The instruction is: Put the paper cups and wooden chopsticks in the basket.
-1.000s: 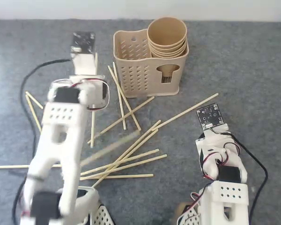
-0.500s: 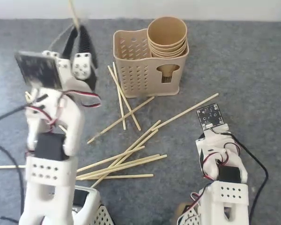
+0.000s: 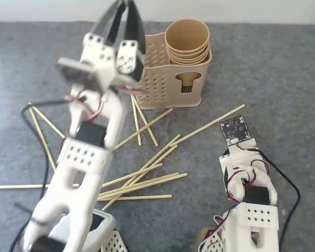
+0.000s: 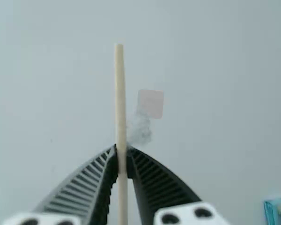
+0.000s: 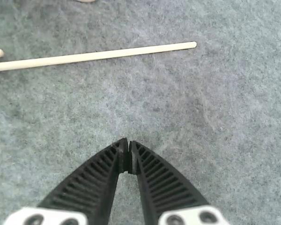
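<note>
Chopstick [image 4: 119,93] pinched in left gripper [image 4: 122,151] nr basket [image 3: 163,86]; right gripper [image 5: 128,146] fingers pressed together.

Overhead on table [image 3: 283,63], wrist cameras close-up.

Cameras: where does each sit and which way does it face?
High view: fixed above the table, looking down on the basket, loose chopsticks, left arm and right arm.
Left wrist view: raised, facing a blank wall; left gripper clamps a chopstick.
Right wrist view: low over the table, facing it; right gripper shut.
Shared: left gripper shows in high and left wrist views.
</note>
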You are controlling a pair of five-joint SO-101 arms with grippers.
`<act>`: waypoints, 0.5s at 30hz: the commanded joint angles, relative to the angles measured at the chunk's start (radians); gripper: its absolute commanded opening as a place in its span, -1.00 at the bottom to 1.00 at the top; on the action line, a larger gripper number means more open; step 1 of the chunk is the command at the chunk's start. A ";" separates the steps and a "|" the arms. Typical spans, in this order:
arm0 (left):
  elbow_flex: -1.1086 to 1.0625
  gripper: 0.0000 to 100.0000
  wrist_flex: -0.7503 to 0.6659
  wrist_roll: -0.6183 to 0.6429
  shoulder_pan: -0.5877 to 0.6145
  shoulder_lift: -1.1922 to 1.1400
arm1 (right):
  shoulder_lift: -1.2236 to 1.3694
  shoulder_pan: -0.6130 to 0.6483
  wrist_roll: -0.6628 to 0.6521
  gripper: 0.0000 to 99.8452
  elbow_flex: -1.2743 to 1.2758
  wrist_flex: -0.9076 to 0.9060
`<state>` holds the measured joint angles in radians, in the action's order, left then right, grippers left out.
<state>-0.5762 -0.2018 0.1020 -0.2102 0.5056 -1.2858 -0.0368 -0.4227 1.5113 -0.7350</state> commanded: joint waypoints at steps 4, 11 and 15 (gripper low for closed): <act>0.206 -0.97 -0.026 0.000 0.015 -0.249 | -0.019 -0.004 -0.015 -0.98 -0.006 0.025; 0.271 -0.91 -0.020 0.000 0.049 -0.371 | -0.019 -0.004 -0.015 -0.98 -0.002 0.045; 0.193 -0.55 -0.017 0.000 0.069 -0.328 | -0.019 -0.004 -0.017 -0.98 0.006 0.059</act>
<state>-0.3690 -0.2048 0.1020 -0.1580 0.1358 -1.2858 -0.0384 -0.4258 1.5251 -0.7012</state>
